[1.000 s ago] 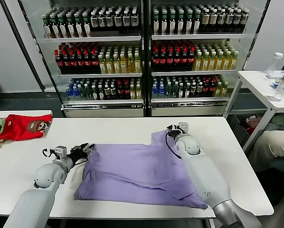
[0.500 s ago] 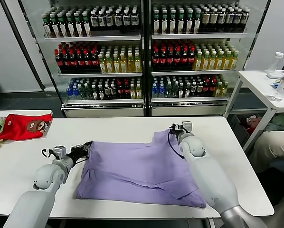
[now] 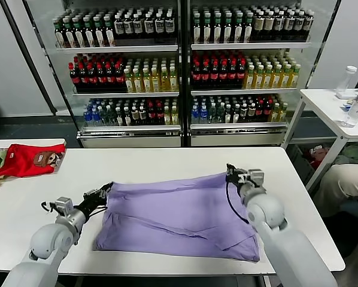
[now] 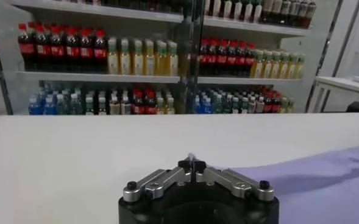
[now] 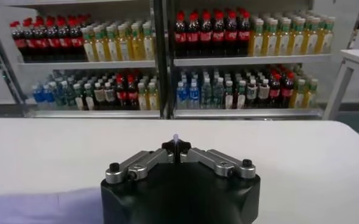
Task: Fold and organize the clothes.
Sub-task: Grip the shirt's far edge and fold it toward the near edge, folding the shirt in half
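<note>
because each hand pinches one far corner of the lavender t-shirt (image 3: pixel 179 215), the cloth's far edge is drawn into a taut, nearly straight line between them, which looks like the set-up for carrying that edge over in a fold. the left hand (image 3: pixel 105 191) is pressed together on the far-left corner, low over the table (image 3: pixel 167 158), and the left wrist view shows a sliver of pale fabric nipped between its closed fingertips (image 4: pixel 192 159). the right hand (image 3: pixel 231 174) is likewise shut on the far-right corner, with a small tuft of cloth poking up between its fingers (image 5: pixel 176 141).

the shirt lies in the middle of the white table, mostly flat, with creases running diagonally across the near half and a loose flap lying folded over toward the near-right corner. its long axis runs side to side across the table, from the left hand to the right. i cannot tell which end is neck and which is hem, since no print or label shows.

well apart, at the table's far-left edge, a red garment (image 3: pixel 28 159) lies out of the way.
</note>
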`<state>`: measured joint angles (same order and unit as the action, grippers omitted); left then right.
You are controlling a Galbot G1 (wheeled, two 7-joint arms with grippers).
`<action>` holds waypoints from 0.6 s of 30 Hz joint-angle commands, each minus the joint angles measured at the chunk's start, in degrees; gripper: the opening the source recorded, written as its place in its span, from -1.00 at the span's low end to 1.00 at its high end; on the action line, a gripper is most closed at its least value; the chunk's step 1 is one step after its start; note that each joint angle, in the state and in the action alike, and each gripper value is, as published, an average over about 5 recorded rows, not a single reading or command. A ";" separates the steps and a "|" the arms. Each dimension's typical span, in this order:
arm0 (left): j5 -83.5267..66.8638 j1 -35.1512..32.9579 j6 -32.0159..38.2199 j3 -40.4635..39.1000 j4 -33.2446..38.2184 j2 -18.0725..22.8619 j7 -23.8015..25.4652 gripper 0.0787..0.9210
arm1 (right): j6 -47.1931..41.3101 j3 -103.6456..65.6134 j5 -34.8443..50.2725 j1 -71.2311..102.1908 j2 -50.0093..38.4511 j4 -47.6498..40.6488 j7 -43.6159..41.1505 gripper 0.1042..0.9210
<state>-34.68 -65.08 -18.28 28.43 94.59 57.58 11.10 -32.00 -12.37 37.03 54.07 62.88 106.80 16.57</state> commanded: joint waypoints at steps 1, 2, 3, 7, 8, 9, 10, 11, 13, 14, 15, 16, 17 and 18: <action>-1.23 -7.08 1.97 2.03 4.75 -0.72 -0.15 -0.99 | -0.52 -4.50 0.94 14.39 -3.13 13.67 0.68 -0.96; -1.18 -7.46 2.04 2.12 5.04 -0.71 -0.20 -0.99 | -0.52 -4.93 0.85 14.96 -3.06 13.80 0.69 -0.96; -1.02 -7.94 2.10 2.20 5.42 -0.60 -0.30 -0.99 | -0.50 -5.35 0.71 15.51 -2.96 13.87 0.69 -0.96; -0.43 -10.36 2.20 2.98 7.65 0.72 -0.73 -0.99 | -0.32 -6.46 -0.09 16.99 -2.24 13.77 0.54 -0.96; -0.41 -10.82 2.18 3.24 8.09 1.09 -0.80 -0.99 | -0.28 -6.65 -0.20 17.24 -2.15 13.74 0.50 -0.96; -0.42 -11.16 2.18 3.42 8.42 1.38 -0.88 -0.99 | -0.25 -6.80 -0.25 17.47 -2.14 13.72 0.46 -0.96; -0.40 -11.38 2.18 3.51 8.58 1.58 -0.94 -0.99 | -0.23 -6.93 -0.27 17.67 -2.15 13.74 0.43 -0.96; -0.38 -11.53 2.23 3.50 8.65 1.73 -0.96 -0.99 | -0.22 -7.01 -0.28 17.88 -2.17 13.79 0.43 -0.96; -0.30 -11.66 2.34 3.37 8.71 1.92 -0.96 -0.99 | -0.22 -7.11 -0.30 18.29 -2.17 13.97 0.44 -0.96; -0.25 -11.68 2.39 3.30 8.74 1.96 -0.95 -0.99 | -0.22 -7.09 -0.31 18.44 -2.14 14.06 0.44 -0.96; -0.23 -11.69 2.43 3.24 8.79 1.97 -0.93 -0.99 | -0.22 -7.06 -0.34 18.55 -2.10 14.10 0.45 -0.96; -0.21 -11.68 2.43 3.25 8.85 1.93 -0.93 -0.99 | -0.23 -7.02 -0.39 18.61 -2.06 14.10 0.45 -0.96; -0.21 -11.66 2.42 3.29 8.89 1.86 -0.93 -0.99 | -0.22 -6.99 -0.43 18.65 -2.03 14.08 0.46 -0.96; -0.23 -11.65 2.41 3.34 8.90 1.77 -0.92 -0.99 | -0.22 -6.97 -0.48 18.69 -2.00 14.07 0.47 -0.96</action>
<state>-34.93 -74.20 -16.25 31.12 101.48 58.91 10.29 -32.16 -18.01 36.63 69.09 61.28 118.18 16.92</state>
